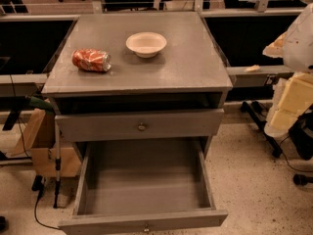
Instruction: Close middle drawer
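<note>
Open middle drawer [144,182] pulled far out, low centre; gripper [287,106] off right, apart, open. On cabinet top [190,67]: can [91,60], bowl [146,44].

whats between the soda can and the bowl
Only bare grey cabinet top, as the camera view shows, between the can and the bowl. The end effector is at the right edge, away from the open middle drawer.

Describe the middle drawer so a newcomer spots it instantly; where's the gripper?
Left of the gripper at the view's right edge stands a grey wooden cabinet topped by a crushed red can and white bowl. The middle drawer is the lower grey wooden one, pulled far out. Unlike the taller-fronted drawer above with its shiny brass knob, it has a slim front but a similar small shiny knob.
</note>
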### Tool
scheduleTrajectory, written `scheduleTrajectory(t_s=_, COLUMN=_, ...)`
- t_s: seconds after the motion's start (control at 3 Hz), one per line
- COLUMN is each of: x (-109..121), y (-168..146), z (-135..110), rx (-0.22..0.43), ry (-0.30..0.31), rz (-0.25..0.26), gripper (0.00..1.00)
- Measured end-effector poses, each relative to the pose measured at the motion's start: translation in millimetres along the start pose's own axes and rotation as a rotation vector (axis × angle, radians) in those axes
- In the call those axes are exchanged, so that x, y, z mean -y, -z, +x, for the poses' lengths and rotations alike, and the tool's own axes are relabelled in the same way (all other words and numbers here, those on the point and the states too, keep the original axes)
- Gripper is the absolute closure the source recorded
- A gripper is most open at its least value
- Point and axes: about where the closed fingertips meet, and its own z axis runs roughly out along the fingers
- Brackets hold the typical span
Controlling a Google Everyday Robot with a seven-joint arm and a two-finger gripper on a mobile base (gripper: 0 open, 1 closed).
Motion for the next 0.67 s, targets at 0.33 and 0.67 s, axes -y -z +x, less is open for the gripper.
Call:
scheduleTrajectory(t_s=0.33, x=0.0, y=0.0, z=0.0, rx=0.0, ry=0.0, rz=0.0, gripper=0.0)
scheduleTrajectory(t_s=0.67, x=-7.0, y=-13.5, z=0.6, rx=0.022, ry=0.0, rz=0.026, gripper=0.0)
